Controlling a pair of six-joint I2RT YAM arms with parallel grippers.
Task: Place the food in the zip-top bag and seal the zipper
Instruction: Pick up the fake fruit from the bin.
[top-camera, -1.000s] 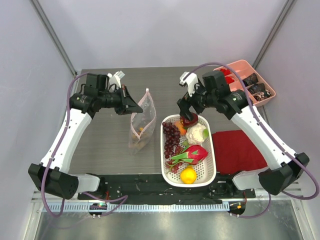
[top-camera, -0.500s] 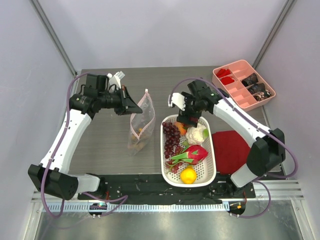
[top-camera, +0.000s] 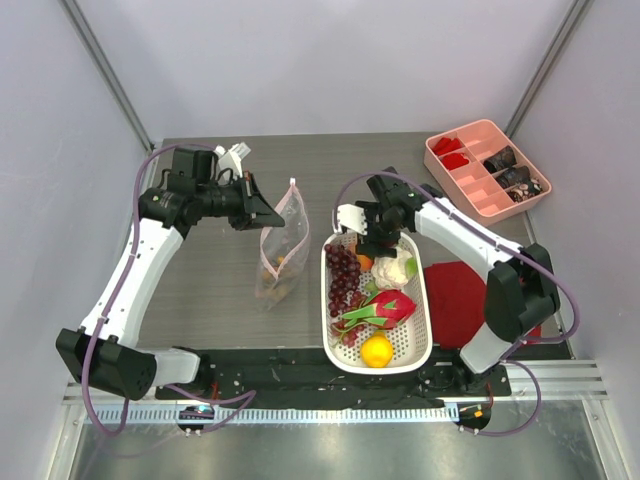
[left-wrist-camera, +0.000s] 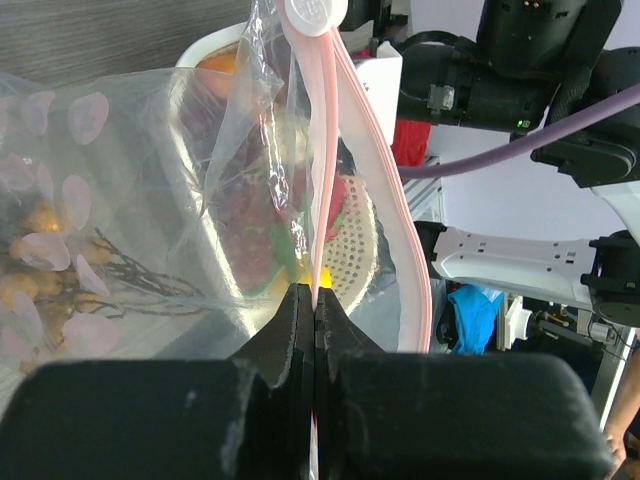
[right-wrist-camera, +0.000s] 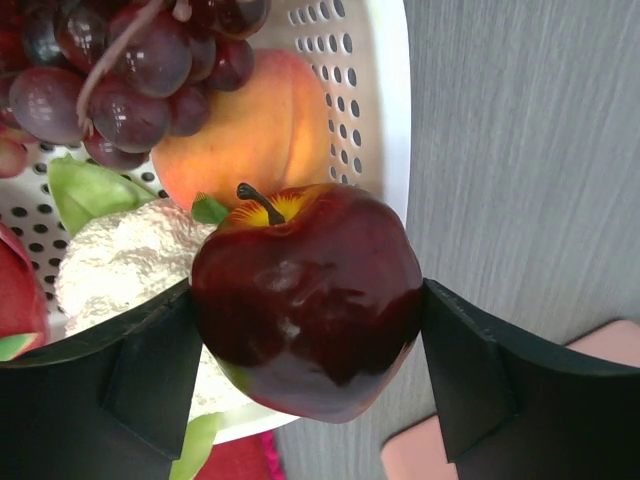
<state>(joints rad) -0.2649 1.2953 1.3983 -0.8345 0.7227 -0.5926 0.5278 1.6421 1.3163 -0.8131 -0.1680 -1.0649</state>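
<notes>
The zip-top bag (top-camera: 281, 250) stands upright left of the basket, with brownish stems and small orange bits inside (left-wrist-camera: 40, 250). My left gripper (top-camera: 262, 213) is shut on the bag's mouth edge at the pink zipper strip (left-wrist-camera: 325, 150), and the mouth gapes open. My right gripper (top-camera: 378, 238) is shut on a dark red apple (right-wrist-camera: 310, 300), held just above the far end of the white basket (top-camera: 427, 320). In the basket lie purple grapes (top-camera: 343, 280), an orange fruit (right-wrist-camera: 250, 140), a white cauliflower (top-camera: 393, 268), a pink dragon fruit (top-camera: 386, 308) and a yellow lemon (top-camera: 377, 350).
A folded red cloth (top-camera: 465, 300) lies right of the basket. A pink divided tray (top-camera: 487, 168) sits at the far right corner. Purple cables loop beside both arms.
The right arm has come down, and its gripper stays over the basket's far end with the apple. The left arm and the bag have not moved.
</notes>
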